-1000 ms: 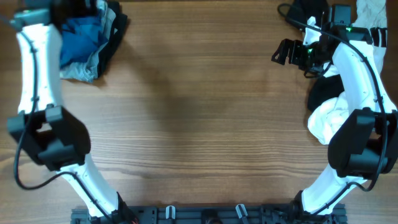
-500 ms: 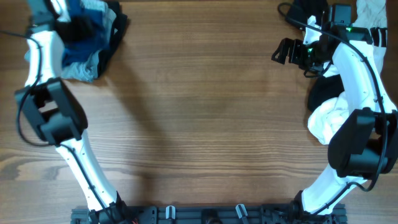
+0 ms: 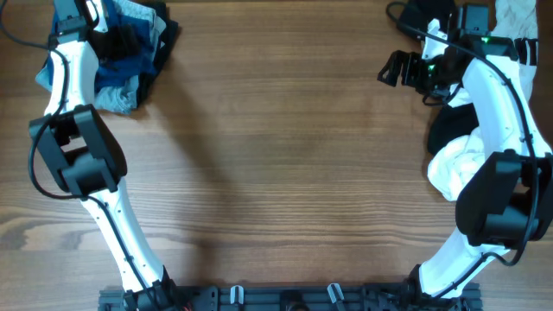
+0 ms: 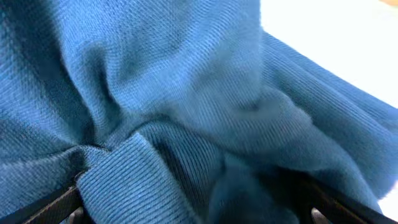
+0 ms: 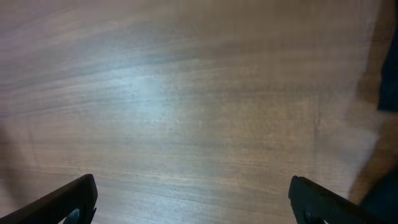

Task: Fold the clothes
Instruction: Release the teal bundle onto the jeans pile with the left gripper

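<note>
The clothes lie in two heaps. A deep-blue shirt [image 3: 117, 73] is bunched at the far left corner, over a dark garment [image 3: 162, 39]. My left gripper [image 3: 115, 34] is down in that heap. In the left wrist view the blue shirt [image 4: 186, 93] fills the picture and bulges between the wide-apart jaws of the left gripper [image 4: 199, 211], which stand open. At the right edge lie a white garment [image 3: 451, 168] and a black one [image 3: 448, 128]. My right gripper [image 3: 394, 71] hangs open over bare wood [image 5: 199, 93], nothing between the jaws of the right gripper [image 5: 196, 205].
More white cloth [image 3: 518, 13] and black cloth [image 3: 428, 13] sit at the far right corner behind the right arm. The wooden table [image 3: 285, 155] spans the middle. Both arm bases stand at the near edge.
My left arm has lowered at the far left corner, bringing its gripper down onto the blue shirt. The right arm has not moved.
</note>
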`<control>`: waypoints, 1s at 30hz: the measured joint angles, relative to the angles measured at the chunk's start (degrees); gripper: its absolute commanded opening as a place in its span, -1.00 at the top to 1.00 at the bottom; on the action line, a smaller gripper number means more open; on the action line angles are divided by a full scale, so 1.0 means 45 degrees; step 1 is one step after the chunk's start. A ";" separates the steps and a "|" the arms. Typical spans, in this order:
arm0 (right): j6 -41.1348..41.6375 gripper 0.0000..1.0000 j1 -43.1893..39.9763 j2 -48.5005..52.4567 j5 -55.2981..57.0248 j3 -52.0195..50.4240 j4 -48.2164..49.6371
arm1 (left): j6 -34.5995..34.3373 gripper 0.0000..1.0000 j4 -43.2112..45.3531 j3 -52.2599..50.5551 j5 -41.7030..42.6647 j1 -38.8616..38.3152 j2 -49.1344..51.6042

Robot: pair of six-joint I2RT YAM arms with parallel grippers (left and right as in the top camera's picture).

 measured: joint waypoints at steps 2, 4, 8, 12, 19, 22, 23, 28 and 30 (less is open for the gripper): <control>-0.0248 -0.99 0.0000 -0.0049 -0.0073 0.0631 -0.0092 | -0.0005 -1.00 -0.0146 -0.0160 0.0063 -0.0083 -0.0442; -0.0559 -0.99 0.0000 -0.0209 -0.0117 0.1452 -0.0155 | -0.0053 -1.00 -0.0340 -0.0393 0.0199 -0.0248 -0.1205; -0.1180 -0.99 0.0000 -0.1355 -0.0029 0.3109 -0.0316 | -0.0097 -1.00 -0.0505 -0.0457 0.0486 -0.0617 -0.3507; -0.1457 -0.99 0.0000 -0.3230 0.0593 0.3866 -0.0427 | -0.0136 -1.00 -0.0515 -0.0403 0.0670 -0.0777 -0.6023; -0.1787 -0.99 0.0000 -0.5663 0.1001 0.4075 -0.0753 | -0.0165 -1.00 -0.0544 -0.0185 0.0719 -0.0772 -0.7762; -0.1787 -0.99 0.0000 -0.5727 0.1039 0.4075 -0.0758 | -0.0189 -1.00 -0.0602 -0.0228 0.0719 -0.0772 -0.7567; -0.1787 -1.00 0.0000 -0.5722 0.1044 0.4075 -0.0763 | -0.0189 -1.00 -0.0622 -0.0262 0.0724 -0.0772 -0.7524; -0.1787 -1.00 0.0000 -0.5717 0.1088 0.4075 -0.0787 | -0.0189 -1.00 -0.0622 -0.0291 0.0724 -0.0772 -0.7446; -0.1787 -1.00 0.0000 -0.5712 0.1088 0.4070 -0.0806 | -0.0189 -1.00 -0.0622 -0.0291 0.0719 -0.0772 -0.7446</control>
